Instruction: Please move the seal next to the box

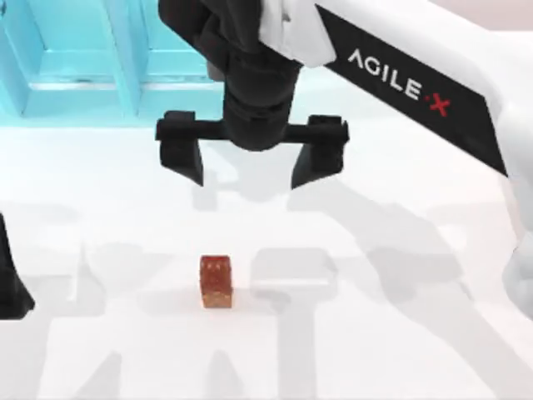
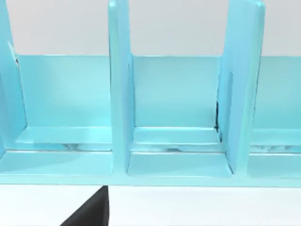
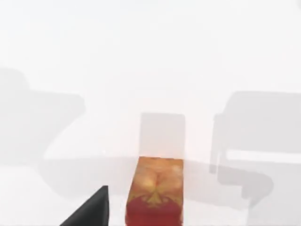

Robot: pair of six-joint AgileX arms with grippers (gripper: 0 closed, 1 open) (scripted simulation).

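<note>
The seal, a small reddish-brown block with gold speckles, stands upright on the white table near the middle front. My right gripper hangs open above the table, behind the seal and apart from it, with nothing between its fingers. The right wrist view looks down on the seal with one dark fingertip beside it. The light-blue box with upright dividers stands at the back left. My left arm is parked at the table's left edge; a dark fingertip shows in the left wrist view, facing the box.
The white table is bare around the seal, crossed by soft arm shadows. The right arm's white link reaches in from the right over the back of the table.
</note>
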